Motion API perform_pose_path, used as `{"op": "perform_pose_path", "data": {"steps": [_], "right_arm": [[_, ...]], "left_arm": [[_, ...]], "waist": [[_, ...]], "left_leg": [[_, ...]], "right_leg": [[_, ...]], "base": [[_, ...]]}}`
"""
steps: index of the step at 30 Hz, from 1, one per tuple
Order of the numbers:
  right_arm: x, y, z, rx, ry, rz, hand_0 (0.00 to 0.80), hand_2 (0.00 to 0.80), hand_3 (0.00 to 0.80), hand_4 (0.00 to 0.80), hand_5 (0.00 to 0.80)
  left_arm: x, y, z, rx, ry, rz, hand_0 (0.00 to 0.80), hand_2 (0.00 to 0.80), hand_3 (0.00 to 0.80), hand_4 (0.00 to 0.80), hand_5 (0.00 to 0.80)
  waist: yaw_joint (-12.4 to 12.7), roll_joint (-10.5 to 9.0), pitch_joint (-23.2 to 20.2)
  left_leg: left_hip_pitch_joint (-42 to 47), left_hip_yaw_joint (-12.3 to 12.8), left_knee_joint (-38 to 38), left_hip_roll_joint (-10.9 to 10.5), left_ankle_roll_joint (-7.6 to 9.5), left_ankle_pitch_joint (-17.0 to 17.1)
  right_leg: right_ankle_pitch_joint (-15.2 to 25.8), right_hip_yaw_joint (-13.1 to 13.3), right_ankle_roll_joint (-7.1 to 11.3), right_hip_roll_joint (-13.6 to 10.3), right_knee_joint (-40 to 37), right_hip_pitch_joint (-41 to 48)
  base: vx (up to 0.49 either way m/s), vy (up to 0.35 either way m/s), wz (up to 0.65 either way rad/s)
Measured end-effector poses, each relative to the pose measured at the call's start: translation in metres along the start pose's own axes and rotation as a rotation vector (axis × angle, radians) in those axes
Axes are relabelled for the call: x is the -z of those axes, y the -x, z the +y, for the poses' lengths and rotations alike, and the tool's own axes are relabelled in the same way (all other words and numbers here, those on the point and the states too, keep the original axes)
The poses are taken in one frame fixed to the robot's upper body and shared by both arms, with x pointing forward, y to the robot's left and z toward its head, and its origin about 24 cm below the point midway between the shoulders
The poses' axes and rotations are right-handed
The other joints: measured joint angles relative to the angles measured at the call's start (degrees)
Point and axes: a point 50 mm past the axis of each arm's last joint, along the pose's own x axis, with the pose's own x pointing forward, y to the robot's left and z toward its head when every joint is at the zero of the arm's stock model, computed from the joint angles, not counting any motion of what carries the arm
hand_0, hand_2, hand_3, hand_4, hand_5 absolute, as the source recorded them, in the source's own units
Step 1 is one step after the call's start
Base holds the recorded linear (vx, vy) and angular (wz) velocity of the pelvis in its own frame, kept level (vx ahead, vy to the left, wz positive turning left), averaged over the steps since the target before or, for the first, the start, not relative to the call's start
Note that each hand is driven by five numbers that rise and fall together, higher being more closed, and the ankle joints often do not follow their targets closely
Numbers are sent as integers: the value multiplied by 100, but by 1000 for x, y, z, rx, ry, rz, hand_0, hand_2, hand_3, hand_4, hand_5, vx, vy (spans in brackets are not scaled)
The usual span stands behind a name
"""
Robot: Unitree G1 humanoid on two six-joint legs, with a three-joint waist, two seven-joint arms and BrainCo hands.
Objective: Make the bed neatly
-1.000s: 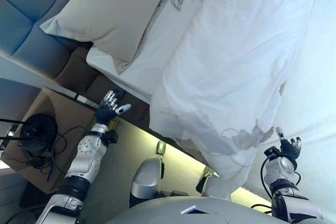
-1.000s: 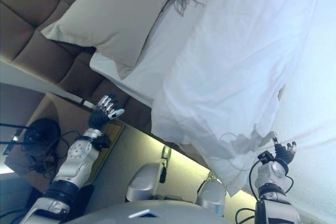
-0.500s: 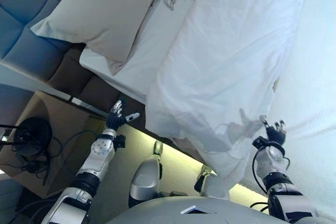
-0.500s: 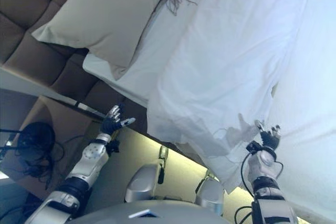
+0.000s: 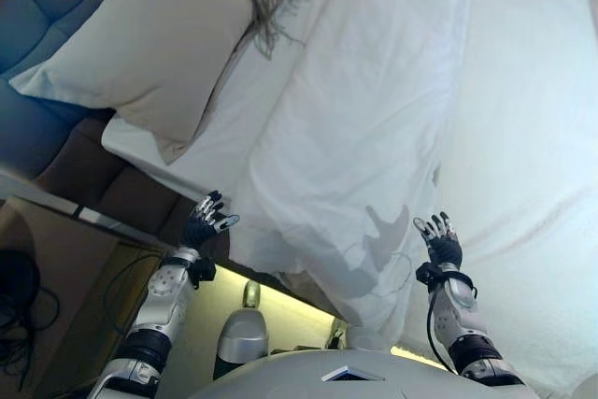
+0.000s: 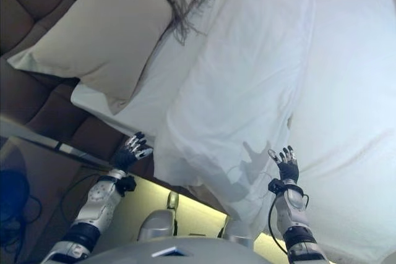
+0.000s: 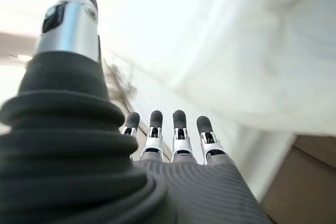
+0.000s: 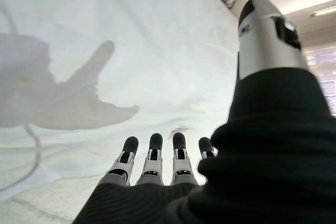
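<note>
Reaching toward the duvet (image 5: 374, 137), both hands spread and empty.
Left hand (image 5: 207, 223) is held by the bed edge, right hand (image 5: 439, 240) over the rumpled fold; a grasp and pull seem needed, toward the pillow (image 5: 140, 53).

A brown wooden nightstand (image 5: 56, 296) stands beside the bed.

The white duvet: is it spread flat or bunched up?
Bunched. The white duvet lies in a rumpled heap with folds along the bed's near edge; both hands, left and right, are open, holding nothing.
</note>
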Motion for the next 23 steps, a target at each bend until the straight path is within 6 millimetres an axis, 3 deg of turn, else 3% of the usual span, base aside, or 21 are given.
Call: {"op": "perform_pose_path", "data": {"steps": [9, 23], "right_arm": [[0, 8, -3, 28, 0, 2, 0, 0, 0, 0, 0], [10, 15, -10, -3, 5, 48, 0, 0, 0, 0, 0]], "left_arm": [[0, 6, 13, -53, 56, 1, 0, 0, 0, 0, 0], [-3, 15, 16, -59, 101, -16, 0, 0, 0, 0, 0]], "waist": [[-251, 27, -504], [-263, 73, -557]], "left_leg": [[192, 160, -33, 72, -16, -106], [269, 251, -1, 94, -68, -99]], "right_leg": [[-2, 157, -7, 72, -56, 151], [19, 243, -22, 107, -125, 171]], "base": [[29, 12, -9], [11, -3, -3]]}}
